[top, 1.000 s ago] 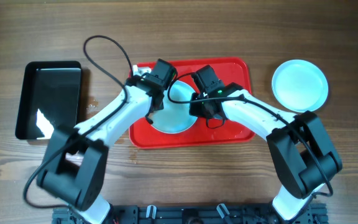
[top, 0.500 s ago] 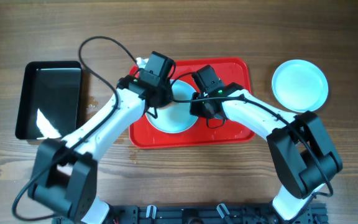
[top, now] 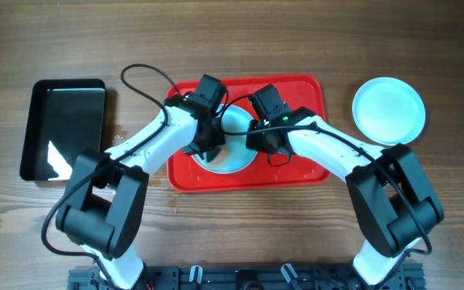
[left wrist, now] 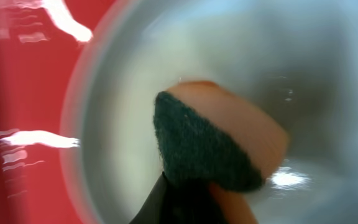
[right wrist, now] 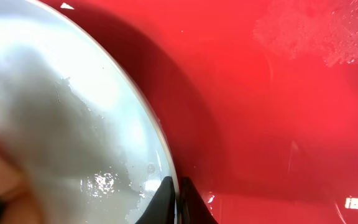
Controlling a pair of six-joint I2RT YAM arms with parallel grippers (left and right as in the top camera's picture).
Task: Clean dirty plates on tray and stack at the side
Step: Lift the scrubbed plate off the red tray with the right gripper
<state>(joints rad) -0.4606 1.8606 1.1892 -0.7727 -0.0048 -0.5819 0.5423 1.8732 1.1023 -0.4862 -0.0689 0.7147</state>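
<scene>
A pale blue plate (top: 234, 151) lies on the red tray (top: 300, 165). My left gripper (top: 206, 150) is shut on an orange sponge with a dark green scouring face (left wrist: 213, 146), and the sponge presses on the plate's wet inside (left wrist: 303, 68). In the left wrist view the left gripper (left wrist: 191, 196) is mostly hidden under the sponge. My right gripper (right wrist: 174, 190) is shut on the plate's rim (right wrist: 157, 134), one finger on each side, with the tray (right wrist: 272, 93) beyond it. In the overhead view the right gripper (top: 256, 138) is at the plate's right edge.
A second pale blue plate (top: 388, 110) rests on the wooden table to the right of the tray. A black rectangular bin (top: 63, 129) stands at the left. Water drops speckle the tray's far part (right wrist: 328, 31).
My left arm has swung its wrist and elbow, carrying the sponge across the plate. The right arm and the plate have stayed in place.
</scene>
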